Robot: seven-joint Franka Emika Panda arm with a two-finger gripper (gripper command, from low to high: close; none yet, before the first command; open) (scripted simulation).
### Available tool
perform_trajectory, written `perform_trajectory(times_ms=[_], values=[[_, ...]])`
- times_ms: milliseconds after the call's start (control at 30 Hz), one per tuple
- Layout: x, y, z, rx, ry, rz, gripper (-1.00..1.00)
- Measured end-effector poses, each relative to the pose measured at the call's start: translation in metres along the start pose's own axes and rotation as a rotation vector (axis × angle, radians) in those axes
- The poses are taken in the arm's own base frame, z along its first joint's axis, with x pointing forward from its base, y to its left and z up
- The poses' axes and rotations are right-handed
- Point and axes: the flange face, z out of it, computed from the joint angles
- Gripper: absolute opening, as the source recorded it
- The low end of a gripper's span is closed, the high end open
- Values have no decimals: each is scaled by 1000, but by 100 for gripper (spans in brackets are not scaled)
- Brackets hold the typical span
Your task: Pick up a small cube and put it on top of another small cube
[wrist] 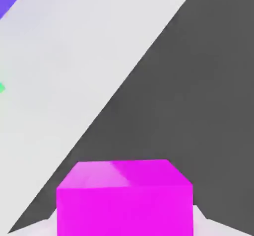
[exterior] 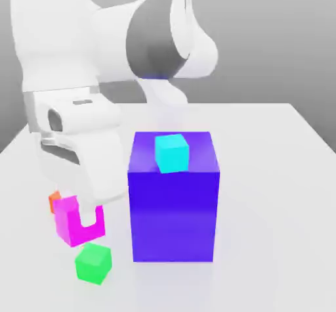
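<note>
Your small cube (exterior: pixel 67 222) is at the exterior view's left, clasped between the two fingers of your gripper (exterior: pixel 80 213). You see it upright, turned at an angle to the big blue block (exterior: pixel 173 215), with a vertical edge forward and no long axis. It's plain, glossy magenta. Near it you have the green cube (exterior: pixel 93 263) and an orange piece (exterior: pixel 55 202); the cyan cube (exterior: pixel 172 153) rests on the block.
</note>
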Motion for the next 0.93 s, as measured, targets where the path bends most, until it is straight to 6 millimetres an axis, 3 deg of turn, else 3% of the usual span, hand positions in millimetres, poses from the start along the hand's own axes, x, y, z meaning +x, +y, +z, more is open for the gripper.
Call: perform_trajectory(times_ms=[333,467,600,833,867,933], values=[[-32,-113,70,257,-23,-403,-100],[-22,-113,80,254,-19,-453,-100],[-25,-116,94,247,-20,-450,-100],[-26,-130,132,265,-14,-453,-100],[-25,-132,137,269,-14,-454,100],[-25,-132,137,269,-14,-454,100]])
